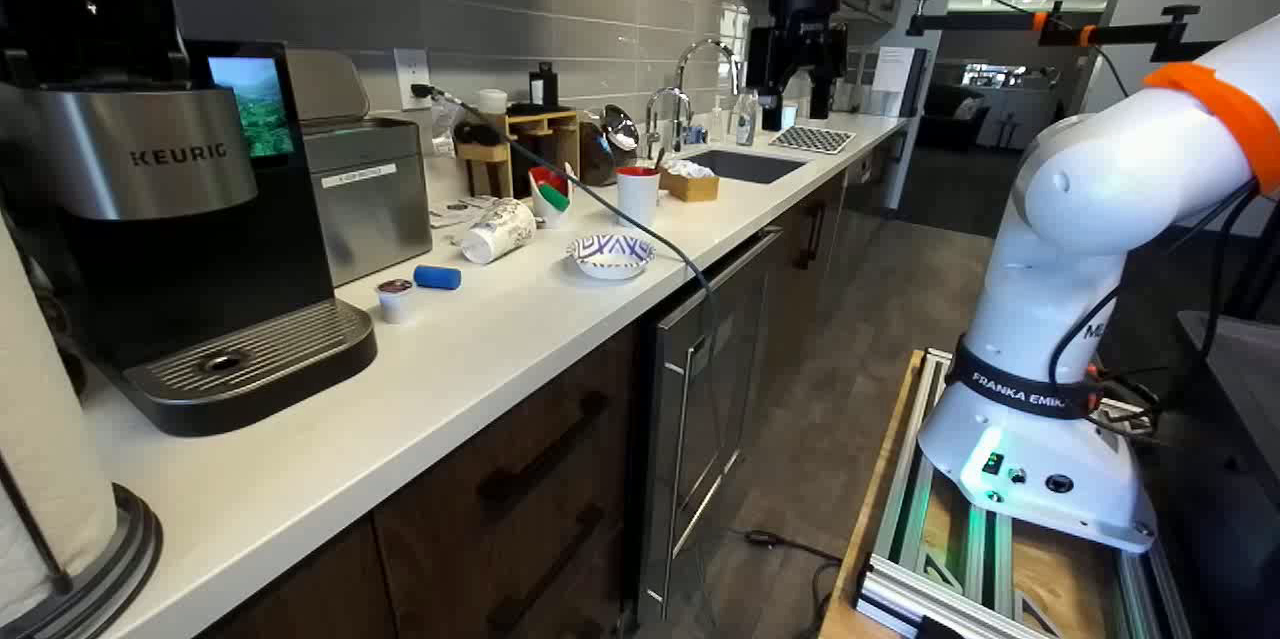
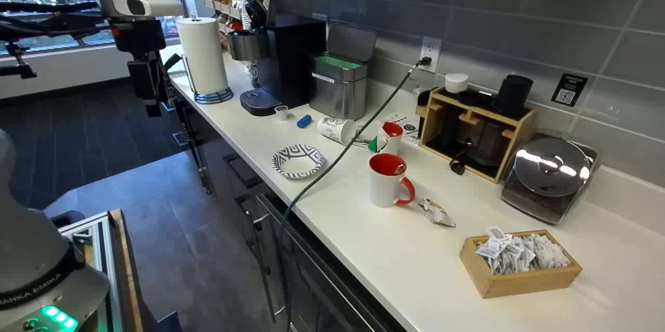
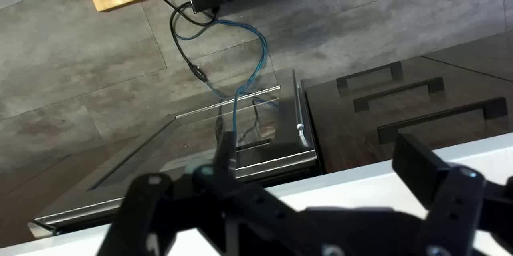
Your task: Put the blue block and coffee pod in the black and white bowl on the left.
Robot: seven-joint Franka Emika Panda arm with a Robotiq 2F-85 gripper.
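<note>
The blue block (image 1: 437, 277) lies on the white counter, also in an exterior view (image 2: 304, 121). The coffee pod (image 1: 396, 301) stands beside it, nearer the coffee machine; it shows in an exterior view too (image 2: 281, 113). The black and white bowl (image 1: 610, 257) sits near the counter's front edge; it also shows in an exterior view (image 2: 297, 161). No content shows in it. My gripper (image 1: 797, 109) hangs high above the counter's level, apart from all these things. In the wrist view the fingers (image 3: 314, 148) are wide apart with nothing between them; block, pod and bowl are out of that view.
A black cable (image 2: 343, 150) runs from the wall outlet across the counter beside the bowl. A red-and-white mug (image 2: 385, 186), a tipped paper cup (image 2: 337, 129) and another cup (image 2: 390, 137) stand or lie nearby. The coffee machine (image 1: 190, 159) and metal bin (image 1: 370, 189) stand behind the pod.
</note>
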